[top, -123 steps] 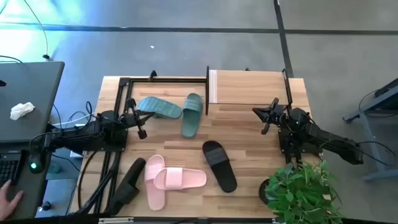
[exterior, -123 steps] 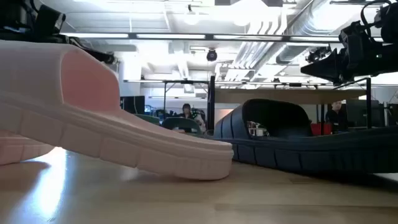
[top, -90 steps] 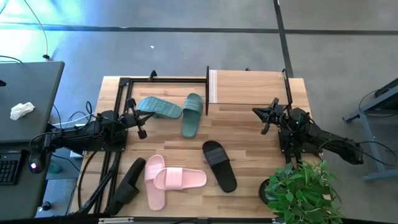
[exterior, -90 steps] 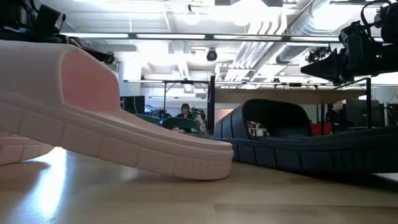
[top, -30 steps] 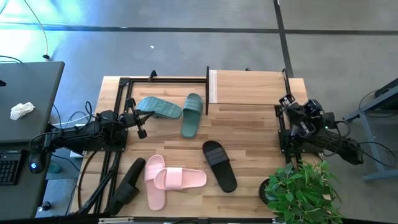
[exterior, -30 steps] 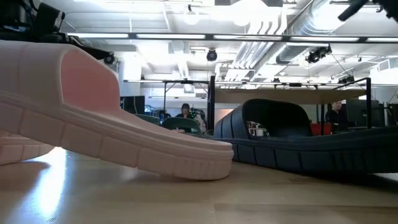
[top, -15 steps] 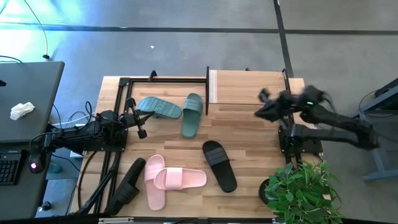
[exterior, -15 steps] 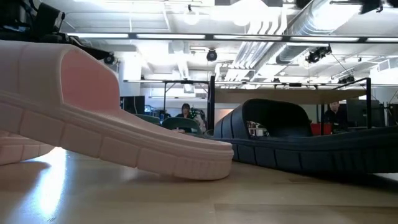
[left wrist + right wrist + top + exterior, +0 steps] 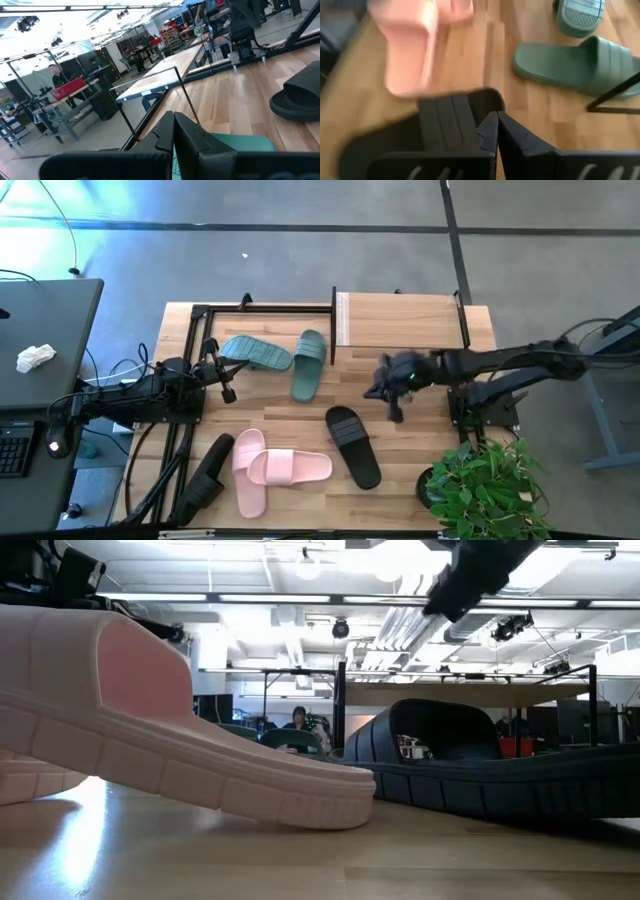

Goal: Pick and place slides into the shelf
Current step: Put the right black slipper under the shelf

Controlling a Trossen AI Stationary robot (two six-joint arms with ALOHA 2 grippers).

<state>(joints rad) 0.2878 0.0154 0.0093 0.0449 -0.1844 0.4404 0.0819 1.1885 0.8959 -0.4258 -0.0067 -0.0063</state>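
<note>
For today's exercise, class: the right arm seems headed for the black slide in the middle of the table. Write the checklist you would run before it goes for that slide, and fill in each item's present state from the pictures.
1. Right gripper above the table near the black slide: ok, it hovers just beyond the slide's strap end.
2. Right gripper open for a grasp: not ok, the fingers are shut.
3. Black slide free of neighbours: ok, it lies apart from the pink slides and the teal slides.
4. Shelf top free: ok, nothing lies on its board.
5. Space under the shelf board free: cannot tell from above.
6. Left gripper out of the way: ok, it waits shut at the table's left, near the teal slides.
</note>
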